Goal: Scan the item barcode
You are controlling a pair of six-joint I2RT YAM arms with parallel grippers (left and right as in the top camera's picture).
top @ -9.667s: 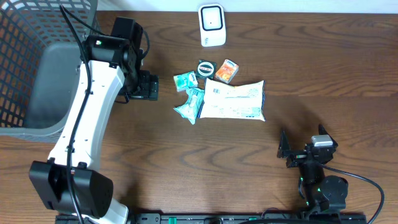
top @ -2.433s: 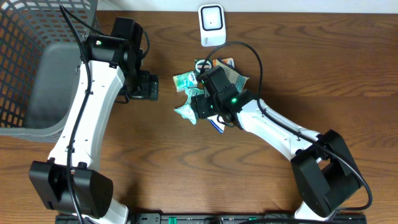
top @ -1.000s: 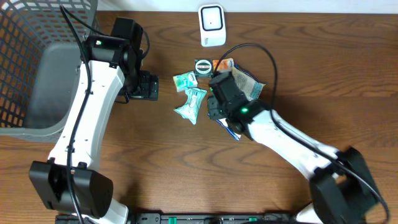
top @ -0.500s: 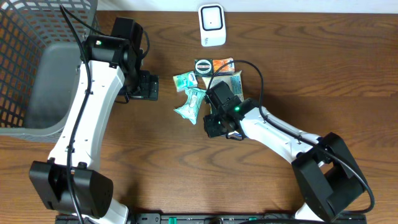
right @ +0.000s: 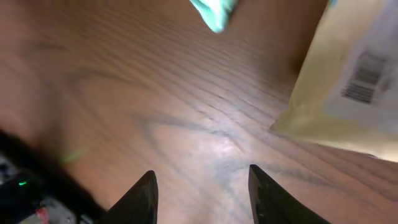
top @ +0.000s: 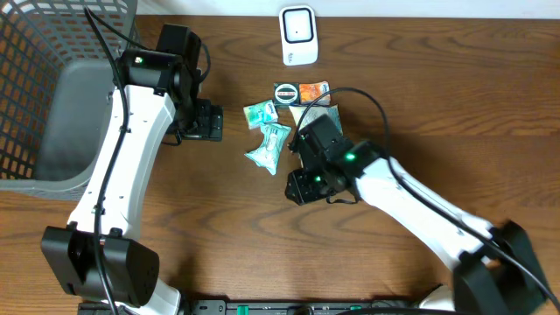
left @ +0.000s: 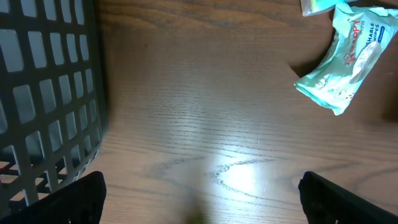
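Observation:
The white scanner [top: 297,36] stands at the back of the table. A large pale packet [top: 317,114] lies in front of it, partly under my right arm. In the right wrist view this packet [right: 357,93] shows a barcode label [right: 362,83] facing up, at the upper right. My right gripper [top: 298,185] [right: 205,193] hovers open over bare wood, in front and to the left of the packet, with nothing between its fingers. My left gripper [top: 213,121] [left: 202,199] is wide open and empty, left of the pile.
A dark packet with a round white logo, an orange packet [top: 313,91] and two teal packets [top: 260,112] [top: 269,144] lie around the large one. The nearer teal packet [left: 341,62] shows in the left wrist view. A dark mesh basket [top: 22,52] fills the far left.
My right arm has swung from over the pile toward the table's front, and its gripper now hangs over bare wood. The large packet stays behind. The left arm has not moved.

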